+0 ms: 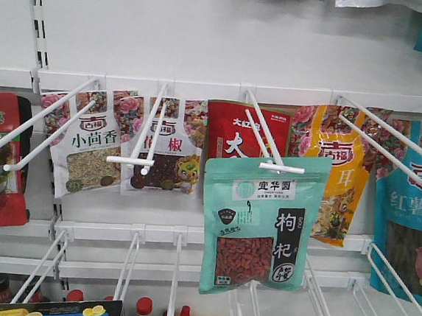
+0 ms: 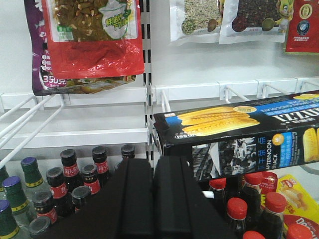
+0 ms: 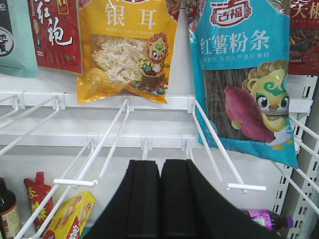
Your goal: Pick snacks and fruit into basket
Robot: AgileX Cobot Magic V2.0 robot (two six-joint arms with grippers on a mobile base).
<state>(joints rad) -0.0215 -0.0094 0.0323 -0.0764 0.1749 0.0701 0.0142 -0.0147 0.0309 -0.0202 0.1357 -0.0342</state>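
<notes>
Nearest the lens in the left wrist view, the left gripper (image 2: 152, 167) has its jaws clenched together on nothing. The right gripper (image 3: 159, 167) is likewise clenched and empty. No basket shows in any view.

The black box (image 2: 239, 127) lies tilted at about 2 o'clock from the left gripper, close above the red-capped bottles (image 2: 246, 206). The teal pouch (image 1: 262, 229) hangs at the front tip of a white peg (image 1: 282, 166), and in the right wrist view it sits far out at 10 o'clock.

Judging from this, the reach for a snack has hardly begun. The left jaws should release fully before swinging toward 2 o'clock, then close across the box's narrow end, staying high enough to spare the bottle caps. The pouch would want drawing straight forward off the peg's tip, not pulling downward.
</notes>
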